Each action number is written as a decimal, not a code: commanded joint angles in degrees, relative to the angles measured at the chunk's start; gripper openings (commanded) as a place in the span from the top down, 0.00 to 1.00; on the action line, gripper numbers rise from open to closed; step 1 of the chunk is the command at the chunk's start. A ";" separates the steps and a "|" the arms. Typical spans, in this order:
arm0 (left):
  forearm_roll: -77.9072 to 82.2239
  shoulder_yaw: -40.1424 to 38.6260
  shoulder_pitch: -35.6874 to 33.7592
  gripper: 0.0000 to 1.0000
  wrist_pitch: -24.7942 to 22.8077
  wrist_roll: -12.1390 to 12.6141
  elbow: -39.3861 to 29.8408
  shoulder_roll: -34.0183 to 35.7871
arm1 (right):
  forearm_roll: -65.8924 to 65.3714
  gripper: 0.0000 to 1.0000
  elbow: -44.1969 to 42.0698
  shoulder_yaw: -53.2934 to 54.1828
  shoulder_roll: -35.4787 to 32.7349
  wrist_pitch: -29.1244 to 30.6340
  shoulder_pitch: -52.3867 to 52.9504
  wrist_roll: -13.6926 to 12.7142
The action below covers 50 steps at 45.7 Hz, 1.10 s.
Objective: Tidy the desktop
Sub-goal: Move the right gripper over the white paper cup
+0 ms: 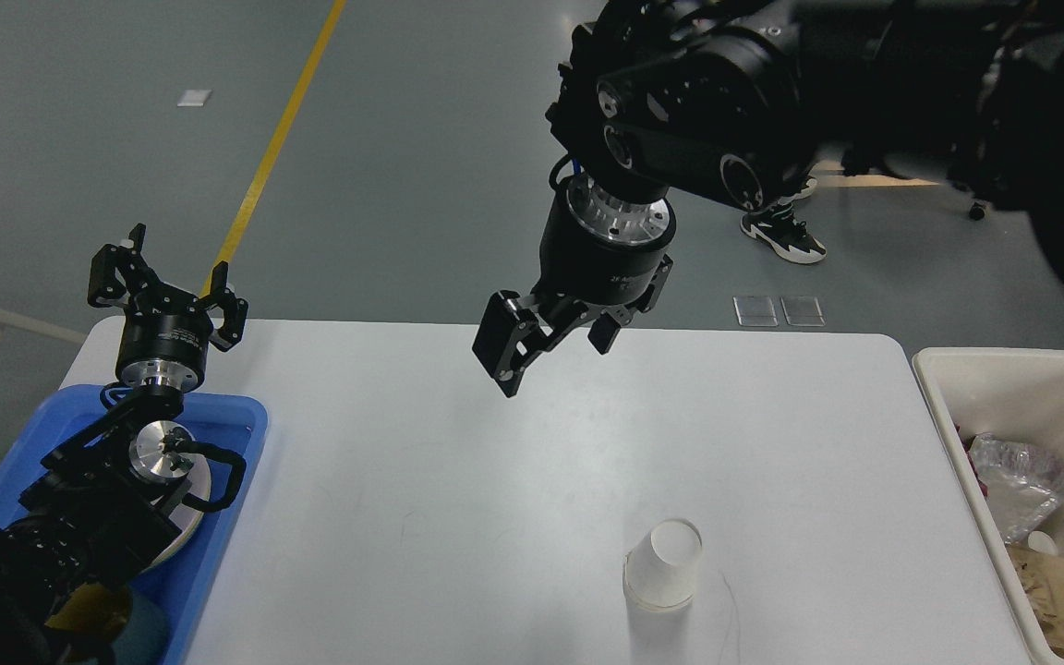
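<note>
The white desktop (pixel 458 480) fills the lower part of the head view. A translucent white cup (pixel 663 564) stands upside down on it, near the front and right of the middle. My right gripper (pixel 551 348) hangs open and empty above the desktop's far middle, well behind and left of the cup. Over the desktop's far left corner, my left gripper (pixel 169 282) points forward, open, with nothing between its fingers.
A blue tray (pixel 227 462) at the left edge holds a white plate, partly hidden by my left arm. A cream-white bin (pixel 943 406) with crumpled wrappers stands off the right edge. A person's feet (pixel 781 231) and chairs are beyond the table.
</note>
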 commanded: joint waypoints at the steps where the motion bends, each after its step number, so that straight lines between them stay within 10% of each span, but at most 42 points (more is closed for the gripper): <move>1: -0.03 -0.02 0.00 0.04 -0.02 0.00 -0.02 0.00 | -3.74 0.00 -1.96 -0.12 0.04 0.00 -7.33 -0.02; 50: -0.03 -0.02 0.00 0.03 -0.02 0.00 0.07 0.00 | -7.61 0.00 -8.73 -5.66 -1.54 0.00 -26.15 -0.11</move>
